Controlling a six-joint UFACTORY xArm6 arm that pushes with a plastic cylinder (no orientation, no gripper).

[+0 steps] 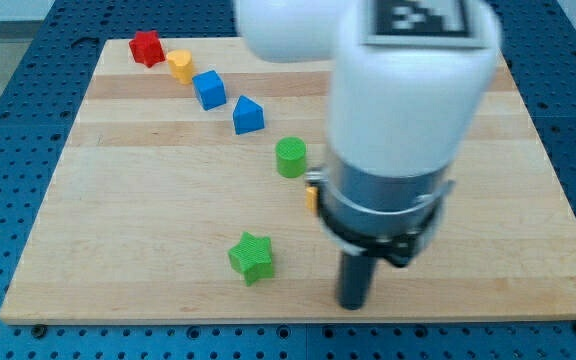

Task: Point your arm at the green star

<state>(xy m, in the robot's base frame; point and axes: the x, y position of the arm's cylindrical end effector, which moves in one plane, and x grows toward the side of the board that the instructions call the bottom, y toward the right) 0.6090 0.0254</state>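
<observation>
The green star (252, 257) lies on the wooden board (148, 220) near the view's bottom, left of centre. My tip (352, 304) rests on the board to the star's right and slightly lower, about a block's width or two away, not touching it. The arm's white and grey body hides the board above and behind the tip.
A curved row of blocks runs from the view's top left: red block (146, 47), yellow block (179, 65), blue cube (209, 89), blue block with a pointed top (248, 116), green cylinder (291, 158). An orange block (312, 193) peeks out beside the arm.
</observation>
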